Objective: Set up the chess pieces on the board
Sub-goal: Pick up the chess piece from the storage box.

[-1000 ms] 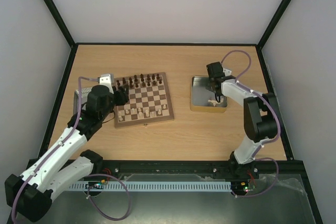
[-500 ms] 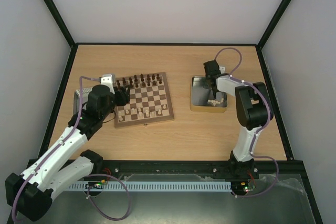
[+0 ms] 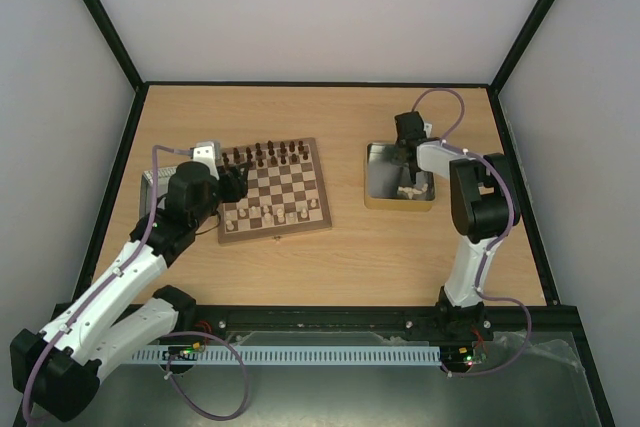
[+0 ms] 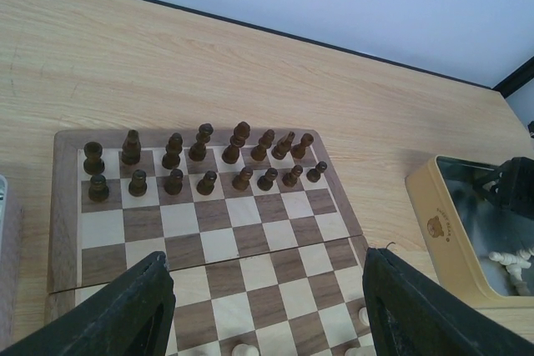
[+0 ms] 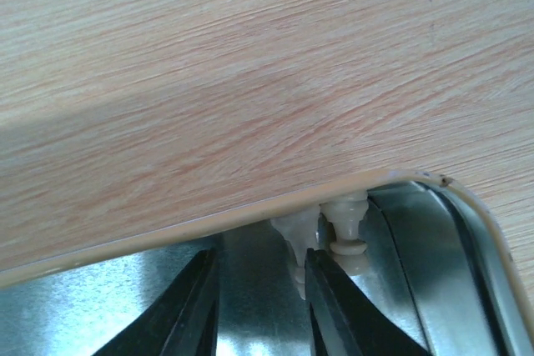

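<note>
- The right gripper (image 5: 259, 263), fingers narrowly parted and pinching nothing, reaches into the tin (image 5: 467, 281) at the table's right. It is apparently lining up on cream chess pieces (image 5: 346, 223) crowded against the rim.
- The left gripper (image 4: 267, 289), spread wide and empty, hovers over the near-left part of the board (image 4: 213, 243), seemingly awaiting its turn.
- Dark pieces (image 4: 200, 152) fill the board's two far rows, and several cream ones stand along the near rows.

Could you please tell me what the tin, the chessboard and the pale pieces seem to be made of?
Tin: likely thin metal, shiny reflective inside, cream-painted rim.
Chessboard: wood, visible grain, light and dark squares, matte.
Pale pieces: probably pale wood, smooth, turned shapes; plastic is possible.
</note>
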`<state>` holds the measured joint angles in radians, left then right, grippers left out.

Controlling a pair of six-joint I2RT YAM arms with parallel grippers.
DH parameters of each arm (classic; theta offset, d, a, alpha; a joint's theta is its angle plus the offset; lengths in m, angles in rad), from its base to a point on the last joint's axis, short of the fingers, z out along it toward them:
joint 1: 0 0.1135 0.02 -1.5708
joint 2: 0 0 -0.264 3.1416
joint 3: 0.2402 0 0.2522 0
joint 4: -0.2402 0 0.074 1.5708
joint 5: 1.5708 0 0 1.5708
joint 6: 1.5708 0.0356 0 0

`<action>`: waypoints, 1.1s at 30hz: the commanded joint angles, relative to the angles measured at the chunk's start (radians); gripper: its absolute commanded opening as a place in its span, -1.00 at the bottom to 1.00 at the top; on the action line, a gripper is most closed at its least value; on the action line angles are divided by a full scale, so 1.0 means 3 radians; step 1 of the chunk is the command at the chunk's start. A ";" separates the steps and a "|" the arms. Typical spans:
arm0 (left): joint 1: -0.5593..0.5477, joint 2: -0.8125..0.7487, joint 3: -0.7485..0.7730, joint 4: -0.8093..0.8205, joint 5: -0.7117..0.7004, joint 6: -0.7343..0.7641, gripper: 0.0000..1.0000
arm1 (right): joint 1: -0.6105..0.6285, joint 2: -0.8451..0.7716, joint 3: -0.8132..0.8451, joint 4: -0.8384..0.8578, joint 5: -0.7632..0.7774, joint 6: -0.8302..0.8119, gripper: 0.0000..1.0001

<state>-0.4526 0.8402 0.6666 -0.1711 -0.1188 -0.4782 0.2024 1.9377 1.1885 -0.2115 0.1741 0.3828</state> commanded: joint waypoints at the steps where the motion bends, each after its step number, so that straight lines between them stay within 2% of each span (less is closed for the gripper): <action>1: 0.0023 0.0030 0.0096 -0.0037 0.0023 0.0032 0.27 | -0.0052 0.0046 -0.0026 -0.0099 -0.0096 0.0068 -0.38; 5: 0.0021 0.0054 0.0125 -0.0045 0.0019 0.0044 0.27 | -0.0051 -0.0086 -0.0032 -0.0117 -0.0115 0.0031 -0.41; 8: 0.0022 0.0080 0.0160 -0.0065 0.0022 0.0050 0.27 | -0.0051 -0.0212 -0.0086 -0.0053 0.0029 -0.0003 -0.68; 13: 0.0021 0.0049 0.0157 -0.0073 0.0024 0.0041 0.26 | -0.0056 -0.0176 -0.0085 -0.0032 0.0239 -0.0088 -0.60; 15: 0.0024 0.0019 0.0155 -0.0054 0.0027 0.0023 0.26 | -0.0061 -0.0103 -0.0054 -0.0050 0.0259 -0.0095 -0.52; 18: 0.0021 -0.0010 0.0150 -0.0048 0.0038 -0.0013 0.26 | -0.0066 -0.0048 -0.0065 -0.0031 0.0173 -0.0108 -0.51; 25: 0.0023 -0.0179 0.0077 -0.0068 0.0063 -0.0124 0.26 | -0.0149 0.0007 -0.0151 0.0035 -0.0232 -0.0066 -0.63; 29: 0.0022 -0.0213 0.0076 -0.0069 0.0095 -0.0136 0.26 | -0.0199 0.0083 -0.0143 0.0059 -0.0310 -0.0051 -0.65; 33: 0.0021 -0.0214 0.0069 -0.0065 0.0121 -0.0160 0.26 | -0.0208 0.0141 -0.0121 0.0044 -0.0335 -0.0052 -0.77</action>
<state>-0.4503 0.7830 0.6872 -0.1940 -0.0971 -0.5129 0.1486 1.9377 1.1584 -0.1886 0.0921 0.3653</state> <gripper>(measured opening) 0.631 0.151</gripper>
